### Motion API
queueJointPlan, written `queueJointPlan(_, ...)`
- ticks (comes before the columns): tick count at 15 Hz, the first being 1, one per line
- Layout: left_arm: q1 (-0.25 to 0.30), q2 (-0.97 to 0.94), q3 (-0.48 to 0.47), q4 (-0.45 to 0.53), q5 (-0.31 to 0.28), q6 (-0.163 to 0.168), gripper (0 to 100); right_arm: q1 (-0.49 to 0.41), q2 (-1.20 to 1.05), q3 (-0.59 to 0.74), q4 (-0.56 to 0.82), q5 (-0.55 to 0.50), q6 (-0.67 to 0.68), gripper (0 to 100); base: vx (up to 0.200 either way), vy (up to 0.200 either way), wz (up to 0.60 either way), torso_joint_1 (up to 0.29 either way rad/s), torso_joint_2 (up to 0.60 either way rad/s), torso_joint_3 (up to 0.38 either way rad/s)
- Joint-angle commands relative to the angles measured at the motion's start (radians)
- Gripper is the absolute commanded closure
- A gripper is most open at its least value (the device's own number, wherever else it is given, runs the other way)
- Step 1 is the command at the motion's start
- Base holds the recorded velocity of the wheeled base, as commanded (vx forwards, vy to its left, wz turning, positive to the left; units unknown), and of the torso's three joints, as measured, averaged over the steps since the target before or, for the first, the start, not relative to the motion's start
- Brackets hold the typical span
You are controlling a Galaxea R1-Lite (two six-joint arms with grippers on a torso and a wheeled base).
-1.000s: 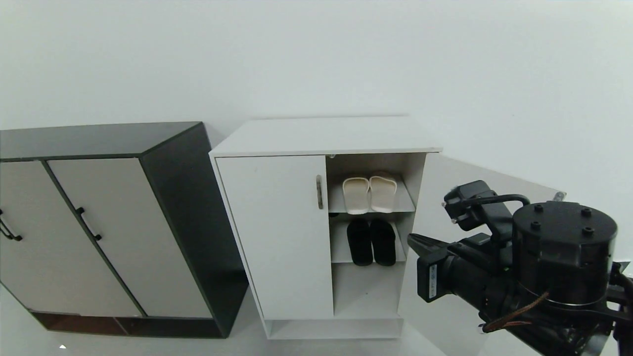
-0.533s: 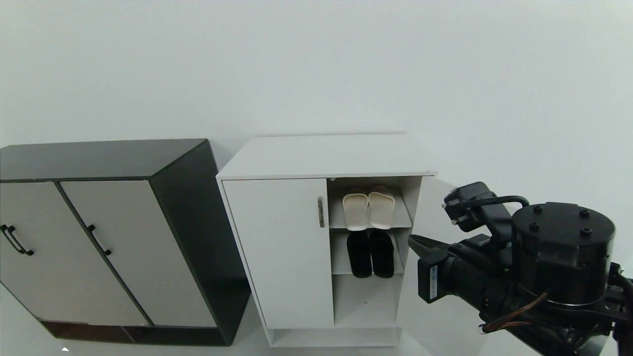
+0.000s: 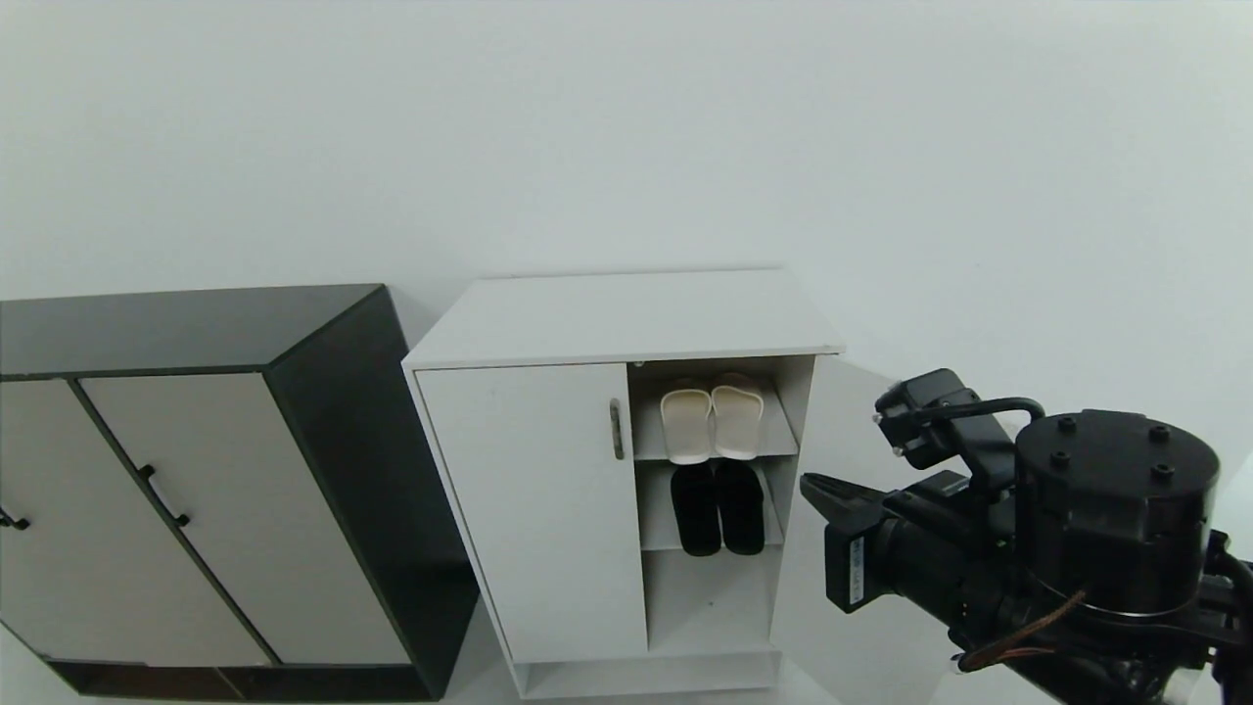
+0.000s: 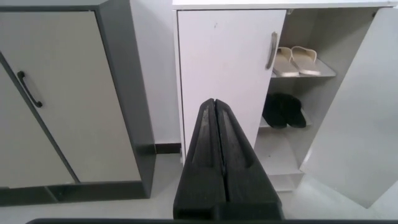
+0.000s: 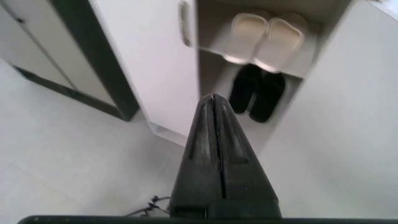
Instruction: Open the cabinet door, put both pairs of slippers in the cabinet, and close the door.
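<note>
The white cabinet (image 3: 626, 313) stands against the wall with its right door (image 3: 850, 431) swung open and its left door (image 3: 529, 509) closed. A white pair of slippers (image 3: 712, 423) lies on the upper shelf, a black pair (image 3: 718, 507) on the shelf below. My right gripper (image 3: 811, 484) hangs shut in front of the open door, level with the black pair. In the right wrist view this gripper (image 5: 213, 99) is shut and empty, below both pairs (image 5: 266, 32) (image 5: 258, 93). My left gripper (image 4: 215, 104) is shut and empty, facing the closed door (image 4: 224, 62).
A black cabinet (image 3: 323, 323) with two grey doors and black handles stands close to the left of the white one. The bottom compartment (image 3: 710, 587) of the white cabinet holds nothing. Bare pale floor lies in front.
The head camera has moved, so the view of the cabinets shifted: both cabinets sit lower and a little further left. Slippers and doors keep their places relative to each other.
</note>
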Motion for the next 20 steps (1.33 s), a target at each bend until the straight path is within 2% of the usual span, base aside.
queueJointPlan(1, 0.001, 0.001, 0.000, 0.000, 0.001, 0.000, 100, -0.006, 0.006, 0.003, -0.004, 0.000, -0.001, 100, 0.000, 0.000, 0.00, 0.000, 0.00, 0.000)
queueJointPlan(6, 0.001, 0.001, 0.000, 0.000, 0.000, 0.000, 100, -0.014, 0.008, 0.003, -0.005, 0.001, -0.001, 100, 0.000, 0.000, 0.00, 0.000, 0.00, 0.000)
queueJointPlan(9, 0.001, 0.001, 0.000, 0.000, -0.002, 0.002, 100, -0.020, 0.019, 0.003, -0.005, 0.000, -0.003, 100, -0.200, 0.000, 0.00, 0.004, 0.00, 0.001)
queueJointPlan(12, 0.001, 0.001, 0.000, -0.001, 0.000, -0.001, 100, -0.032, 0.017, 0.003, -0.005, 0.000, -0.003, 100, 0.000, 0.000, 0.00, 0.000, 0.00, 0.000)
queueJointPlan(14, 0.001, 0.001, 0.000, 0.000, 0.000, -0.001, 100, -0.094, 0.025, 0.003, -0.005, 0.008, -0.012, 100, 0.000, 0.000, 0.00, 0.000, 0.00, 0.000)
queueJointPlan(18, 0.001, 0.001, 0.000, 0.000, 0.000, -0.001, 100, -0.335, 0.011, 0.001, -0.002, 0.123, -0.084, 100, 0.000, 0.000, 0.00, 0.000, 0.00, 0.000)
queueJointPlan(19, 0.001, 0.001, 0.000, -0.001, 0.000, -0.001, 100, -0.427, 0.011, 0.000, -0.001, 0.182, -0.106, 100, 0.000, 0.000, 0.00, 0.000, 0.00, 0.000)
queueJointPlan(20, 0.001, 0.001, 0.000, -0.001, 0.000, -0.001, 100, -0.442, 0.011, -0.002, -0.001, 0.192, -0.109, 100, 0.000, 0.000, 0.00, 0.000, 0.00, 0.000)
